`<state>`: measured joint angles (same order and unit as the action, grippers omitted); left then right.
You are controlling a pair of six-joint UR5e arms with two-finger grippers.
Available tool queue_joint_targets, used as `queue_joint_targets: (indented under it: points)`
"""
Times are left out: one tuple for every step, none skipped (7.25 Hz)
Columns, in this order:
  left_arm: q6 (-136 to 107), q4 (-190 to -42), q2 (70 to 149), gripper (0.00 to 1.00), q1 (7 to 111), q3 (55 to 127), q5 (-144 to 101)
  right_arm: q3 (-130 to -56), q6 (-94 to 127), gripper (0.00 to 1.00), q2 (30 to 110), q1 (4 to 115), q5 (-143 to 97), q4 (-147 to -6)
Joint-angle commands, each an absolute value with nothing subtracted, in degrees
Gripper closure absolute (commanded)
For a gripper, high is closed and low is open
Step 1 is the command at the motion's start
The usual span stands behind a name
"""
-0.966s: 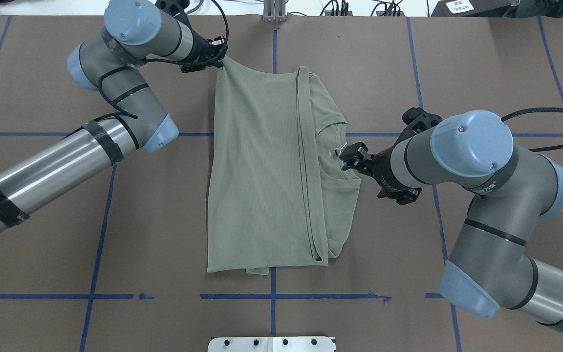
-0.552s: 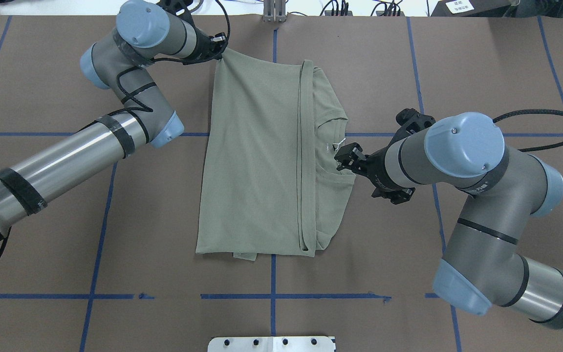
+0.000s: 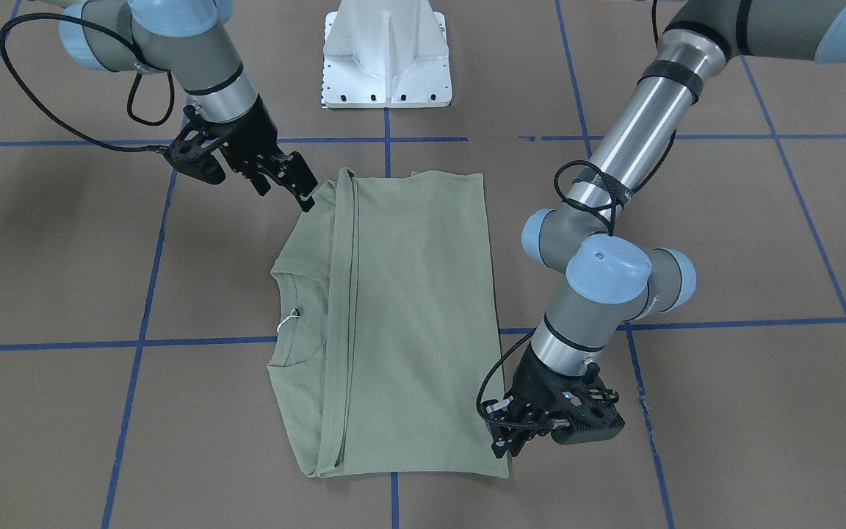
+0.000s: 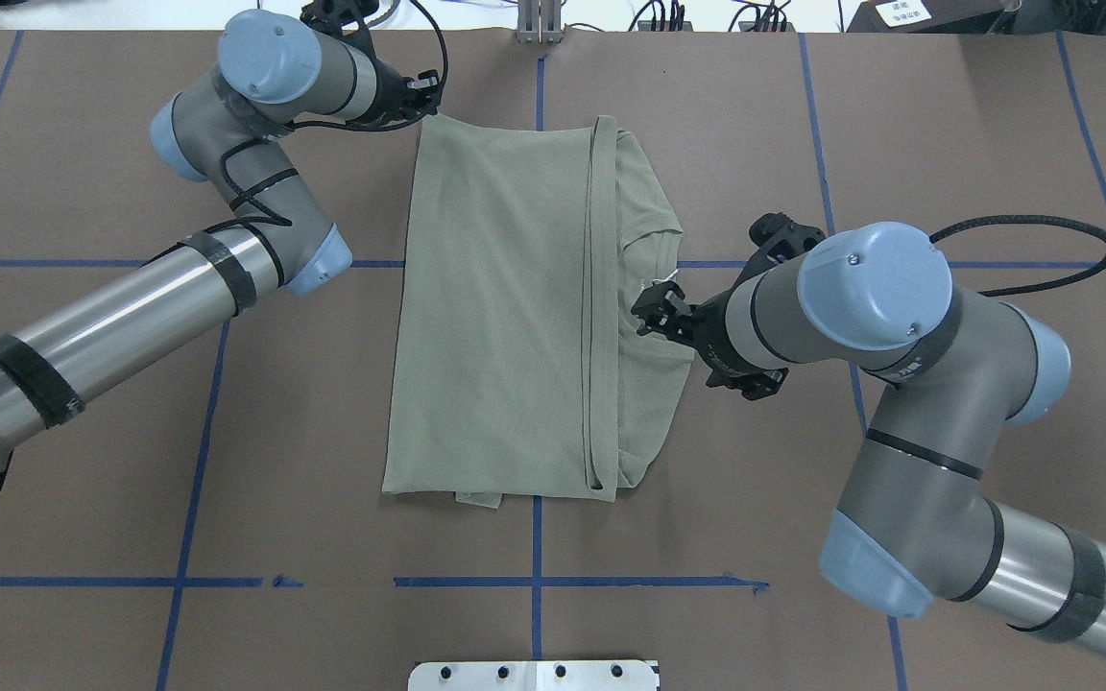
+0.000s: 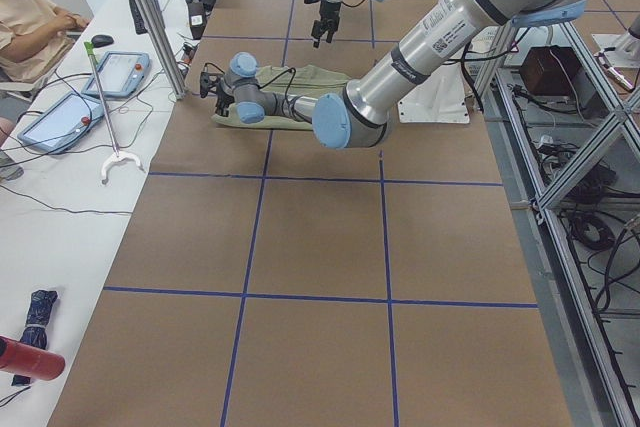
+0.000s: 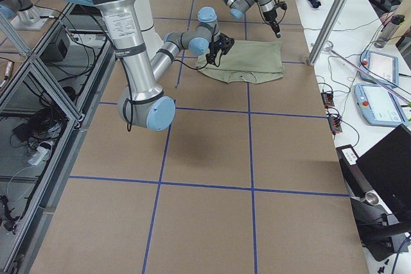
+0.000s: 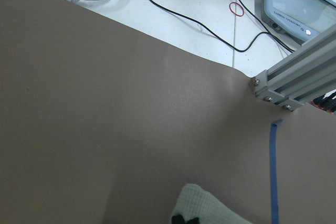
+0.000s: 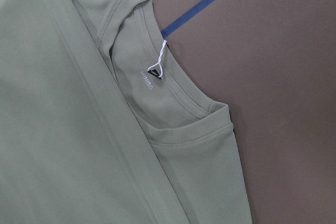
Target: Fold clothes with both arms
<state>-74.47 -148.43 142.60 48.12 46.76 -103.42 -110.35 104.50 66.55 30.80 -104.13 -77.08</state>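
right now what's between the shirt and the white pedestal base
Only bare brown table cover, crossed by a blue tape line. The overhead view shows this, between the green shirt and the pedestal base.

Figure: surroundings of the work area. A brown matte table cover (image 4: 755,115) is divided into rectangles by blue tape lines (image 4: 536,581). A white metal pedestal base (image 3: 386,55) is set at the robot-side edge. Along the opposite side, an aluminium frame post (image 5: 150,17), two grey-blue touchscreen pendants (image 6: 376,65), a white long-handled grabber (image 5: 103,107), a red cylinder (image 5: 30,359) and a black laptop (image 6: 385,165) are shown on a white bench (image 5: 60,227). A person in a beige top (image 5: 25,12) is seated there.
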Motion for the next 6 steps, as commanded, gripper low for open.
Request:
queue_joint_targets:
  points:
    - [-71.47,-144.08,135.99,0.0,48.16,57.35,-107.2,-106.63,100.92,0.0,62.85,26.91,-103.01,-77.69]
    - [-69.63,-144.49,133.01,0.0,48.25,59.92,-107.75,-105.65,95.07,0.0,62.32,25.76,-103.01,-77.87]
    - [-67.7,-144.14,129.93,0.0,48.25,62.12,-107.75,-104.6,88.75,0.0,61.97,25.06,-103.62,-78.22]
    - [-67.41,-144.14,128.42,0.0,48.43,62.92,-107.67,-102.85,84.42,0.0,59.53,23.66,-103.71,-82.4]
    - [-67.41,-144.23,127.71,0.0,48.43,62.93,-107.67,-101.27,77.33,0.0,55.06,23.03,-103.71,-90.01]
    - [-67.41,-144.49,127.44,0.0,48.43,62.93,-107.67,-100.21,71.95,0.0,52.67,21.81,-103.62,-96.0]
